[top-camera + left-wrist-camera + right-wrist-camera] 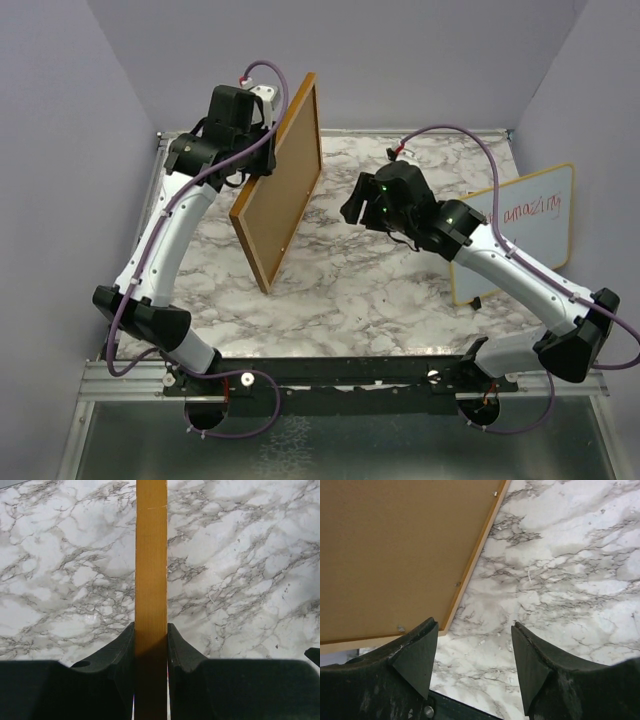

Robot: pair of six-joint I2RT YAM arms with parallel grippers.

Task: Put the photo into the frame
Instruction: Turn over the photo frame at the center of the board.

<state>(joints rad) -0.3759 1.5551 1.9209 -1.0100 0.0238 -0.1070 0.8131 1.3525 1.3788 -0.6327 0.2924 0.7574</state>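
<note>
Left gripper (151, 630) clamps the frame (285, 185) on edge near the table's (380, 290) far-left corner — grip it firmly. Right gripper (474, 626) gapes wide, empty — photo unseen.

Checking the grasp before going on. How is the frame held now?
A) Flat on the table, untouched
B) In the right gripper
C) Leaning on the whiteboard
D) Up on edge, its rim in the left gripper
D: the left gripper is shut on the rim of the frame, held up on edge; the right gripper is open.
</note>
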